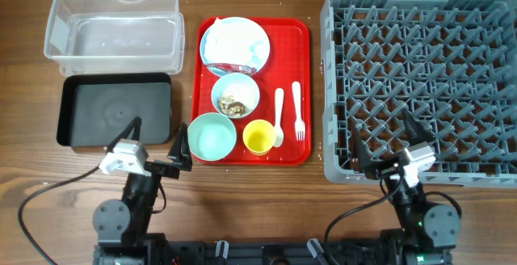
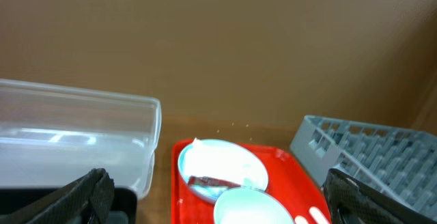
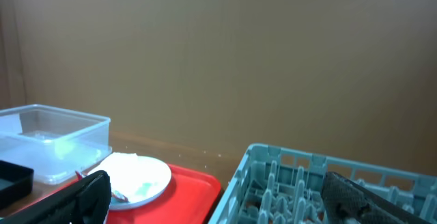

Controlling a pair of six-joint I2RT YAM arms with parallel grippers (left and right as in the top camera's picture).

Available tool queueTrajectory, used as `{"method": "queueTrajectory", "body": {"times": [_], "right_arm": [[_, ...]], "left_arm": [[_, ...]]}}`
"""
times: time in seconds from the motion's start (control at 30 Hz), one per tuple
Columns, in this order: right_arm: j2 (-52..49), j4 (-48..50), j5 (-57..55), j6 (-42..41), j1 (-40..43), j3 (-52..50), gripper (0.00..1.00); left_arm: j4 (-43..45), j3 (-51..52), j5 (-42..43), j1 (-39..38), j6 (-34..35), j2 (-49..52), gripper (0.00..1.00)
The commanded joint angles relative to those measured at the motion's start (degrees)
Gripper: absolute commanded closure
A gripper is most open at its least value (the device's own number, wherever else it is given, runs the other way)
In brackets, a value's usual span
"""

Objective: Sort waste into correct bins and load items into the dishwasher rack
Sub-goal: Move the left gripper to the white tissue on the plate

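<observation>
A red tray (image 1: 299, 95) holds a pale blue plate (image 1: 260, 51) with a white napkin (image 1: 230, 39) and a red wrapper (image 1: 233, 69). Below sit a pale blue bowl (image 1: 246, 90) with brown food scraps (image 1: 234, 103), a teal bowl (image 1: 212, 136), a yellow cup (image 1: 258, 137), a white spoon (image 1: 279, 115) and a fork (image 1: 297, 111). The clear tub (image 1: 111, 32) and black tray (image 1: 115, 111) lie left. The grey rack (image 1: 424, 83) stands right. My left gripper (image 1: 153, 140) is open and empty near the black tray. My right gripper (image 1: 384, 140) is open and empty over the rack's front edge.
The wooden table (image 1: 24, 136) carries everything. The red tray shows in the left wrist view (image 2: 300, 176) with the plate (image 2: 225, 166) and food-scrap bowl (image 2: 252, 207), and in the right wrist view (image 3: 191, 183) beside the rack (image 3: 321, 183). A brown wall (image 3: 239, 60) stands behind.
</observation>
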State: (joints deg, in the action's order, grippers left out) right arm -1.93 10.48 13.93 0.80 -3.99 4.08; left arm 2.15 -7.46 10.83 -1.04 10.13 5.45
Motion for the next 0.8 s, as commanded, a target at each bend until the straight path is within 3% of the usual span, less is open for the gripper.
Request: {"method": "queueTrajectory", "body": {"times": [0.0,0.07,0.37,0.57,0.77], "right_arm": [[-3.13,-1.22,1.60,0.70,-0.20,5.09,0.00],[-10.99,-5.64,2.73,0.74,-0.17,12.94,0.00],[-32.83,-19.67,4.20,3.74,-0.20,33.51,0.00],[-49.99,-37.94,4.22,3.67,-0.20,51.89,0.00],[-66.05,-56.78,8.59,3.61,-0.17,70.90,0.00]], "left_arm": [[-0.52,-9.07,1.64,-0.24,-0.76,9.38,0.00],[-4.96,-21.68,3.67,-0.24,-0.76,24.41,0.00],[-23.10,-50.45,3.43,-0.24,-2.49,52.22,0.00],[-44.72,-73.90,3.19,-0.24,-2.82,74.16,0.00],[-66.88,-99.89,3.23,-2.14,-8.02,95.25,0.00]]}}
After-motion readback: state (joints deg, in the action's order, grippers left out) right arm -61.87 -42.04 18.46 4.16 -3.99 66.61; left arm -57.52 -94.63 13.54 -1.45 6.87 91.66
